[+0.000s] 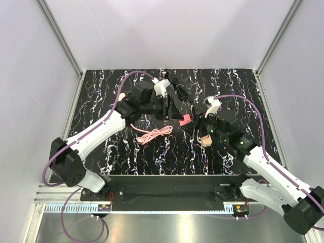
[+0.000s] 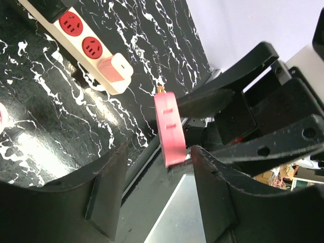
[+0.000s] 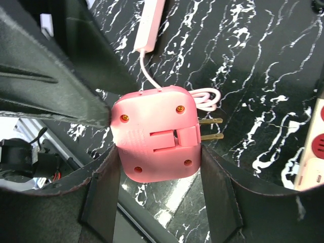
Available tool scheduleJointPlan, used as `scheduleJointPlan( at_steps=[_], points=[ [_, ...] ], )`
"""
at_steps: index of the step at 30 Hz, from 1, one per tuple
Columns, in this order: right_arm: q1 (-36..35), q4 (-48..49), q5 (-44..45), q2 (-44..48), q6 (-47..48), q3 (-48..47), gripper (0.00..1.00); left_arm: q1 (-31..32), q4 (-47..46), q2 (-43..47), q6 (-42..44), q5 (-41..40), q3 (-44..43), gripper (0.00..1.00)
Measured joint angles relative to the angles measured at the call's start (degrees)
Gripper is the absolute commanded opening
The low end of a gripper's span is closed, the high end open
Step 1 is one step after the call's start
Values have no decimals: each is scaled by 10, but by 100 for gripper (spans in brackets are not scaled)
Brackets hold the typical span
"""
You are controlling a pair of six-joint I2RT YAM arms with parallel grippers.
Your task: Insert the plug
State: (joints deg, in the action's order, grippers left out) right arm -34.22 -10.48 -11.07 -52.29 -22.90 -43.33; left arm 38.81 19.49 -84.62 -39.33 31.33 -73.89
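Two black fingers of the right gripper (image 3: 158, 157) are clamped on the pink plug (image 3: 154, 134), one against each narrow side. Its broad, screwed face is turned up to the wrist camera, and its brass prongs (image 3: 211, 128) stick out sideways toward the power strip (image 3: 315, 152). The plug hangs in the air just beside that strip, prongs short of it and in no socket. On the side of the plug away from the strip sits the left gripper (image 2: 158, 152), its jaws partly spread with the plug edge-on between them. One finger (image 2: 212, 187) is right up against the plug's lower end, while the other (image 2: 106, 187) stands off with a clear gap, so it has no grip on it. The strip itself is white with red sockets and a pink end cap, lying flat on the black, white-veined table (image 1: 111, 86). A thin pale cord (image 3: 147, 71) leaves a separate pink block on the table. Its pink coil (image 1: 152, 134) rests on the table farther from the strip than the plug, over toward the left arm. Beyond the strip, near the back wall, lie some black cables (image 1: 182, 93).
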Motion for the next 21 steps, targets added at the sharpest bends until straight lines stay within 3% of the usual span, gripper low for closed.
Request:
scheduleJointPlan(
  at_steps=[4, 6, 7, 9, 13, 14, 16, 17, 21],
  points=[
    [-8, 4, 0, -2, -3, 0, 14, 0, -12, -6, -3, 1, 1, 66],
    [-8, 4, 0, -3, -6, 0, 14, 0, -18, -8, -5, 1, 4, 58],
    [-8, 4, 0, -3, -7, 0, 15, 0, -20, -9, -8, 2, 5, 46],
    [-9, 4, 1, -3, -10, 0, 16, 0, -30, -10, -12, 4, 9, 35],
    [-9, 0, 1, -7, -13, 0, 32, 2, -53, -10, -23, 18, 15, 12],
    [-9, -1, 3, -7, -14, 0, 41, 3, -63, -10, -25, 19, 18, 0],
    [-10, -4, 5, -7, -14, 0, 52, 3, -78, -10, -32, 22, 26, 0],
    [-10, -6, 5, -7, -15, 0, 68, 3, -85, -10, -35, 27, 31, 0],
    [-10, -15, -1, 11, -24, 3, 83, 0, -103, -10, -38, 51, 45, 0]
  ],
)
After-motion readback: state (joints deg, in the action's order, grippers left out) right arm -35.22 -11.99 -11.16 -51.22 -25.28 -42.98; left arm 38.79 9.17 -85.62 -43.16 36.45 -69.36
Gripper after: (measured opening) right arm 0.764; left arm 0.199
